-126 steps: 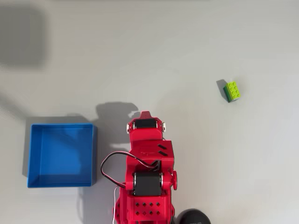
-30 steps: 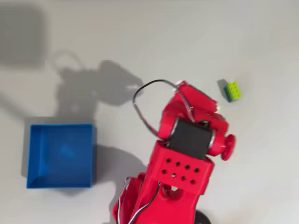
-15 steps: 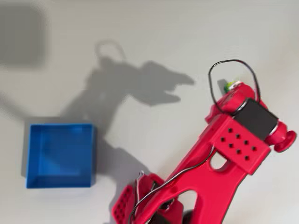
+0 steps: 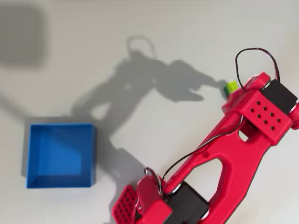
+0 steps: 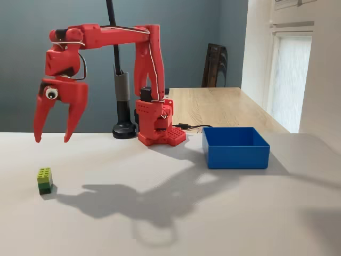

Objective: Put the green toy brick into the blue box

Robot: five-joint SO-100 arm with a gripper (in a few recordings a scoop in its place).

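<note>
Red gripper (image 5: 52,138) hangs partly open, empty, above the green toy brick (image 5: 45,180) — no writing legible.

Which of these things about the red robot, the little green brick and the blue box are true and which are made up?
1. The green toy brick sits on the table, not in the gripper. True.
2. The blue box already has the brick inside. False: the box is empty in the overhead view, and the brick lies far from it.
3. The gripper's two fingers are spread apart and point down. True.
4. The gripper is touching the brick. False: in the fixed view it hangs in the air above the brick.
5. The brick is red. False: it is lime green on top with darker green sides.
</note>
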